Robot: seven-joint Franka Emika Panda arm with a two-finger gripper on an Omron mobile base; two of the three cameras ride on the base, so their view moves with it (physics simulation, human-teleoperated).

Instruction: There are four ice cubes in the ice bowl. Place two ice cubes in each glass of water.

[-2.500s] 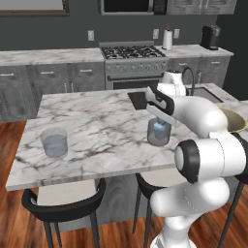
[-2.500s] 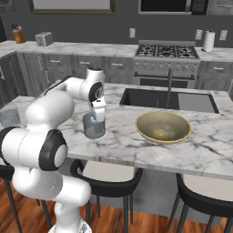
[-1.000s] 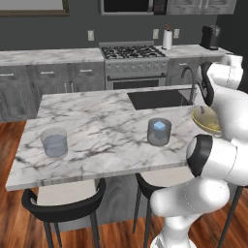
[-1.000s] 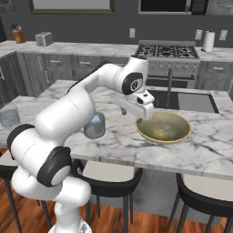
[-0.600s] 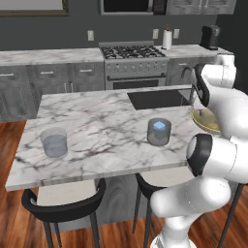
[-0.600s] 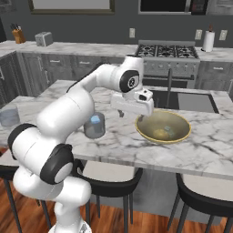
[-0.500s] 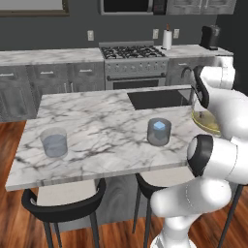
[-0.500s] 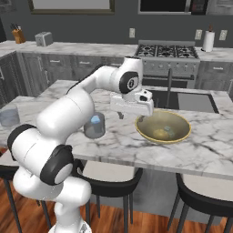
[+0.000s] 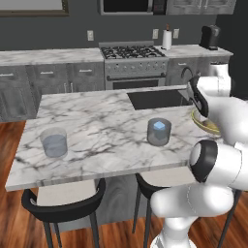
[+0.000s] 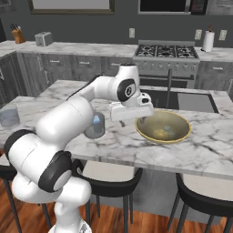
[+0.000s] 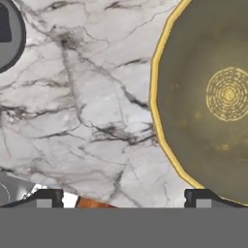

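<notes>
The yellowish-tan ice bowl (image 10: 163, 126) stands on the marble island, right of the arm. My gripper (image 10: 135, 119) hangs open well above the counter at the bowl's left rim; in the hand view its fingertips (image 11: 48, 197) stand wide apart with bare marble and the bowl's rim (image 11: 160, 121) between them, holding nothing. Faint pale spots (image 10: 169, 130) low in the bowl may be ice cubes; I cannot tell. One glass of water (image 9: 159, 131) holds a pale-blue ice cube (image 9: 159, 126). The other glass of water (image 9: 53, 143) stands far left, with only water.
A dark sink with a tall faucet (image 10: 169, 86) lies behind the bowl. The island's front edge (image 10: 136, 159) runs close below the bowl, with black stools (image 10: 205, 195) under it. A stove (image 9: 133, 51) and back counter stand beyond.
The arm has swung from over the near glass to the bowl. In the last second the hand has come down and shifted a little to the bowl's left rim, still open.
</notes>
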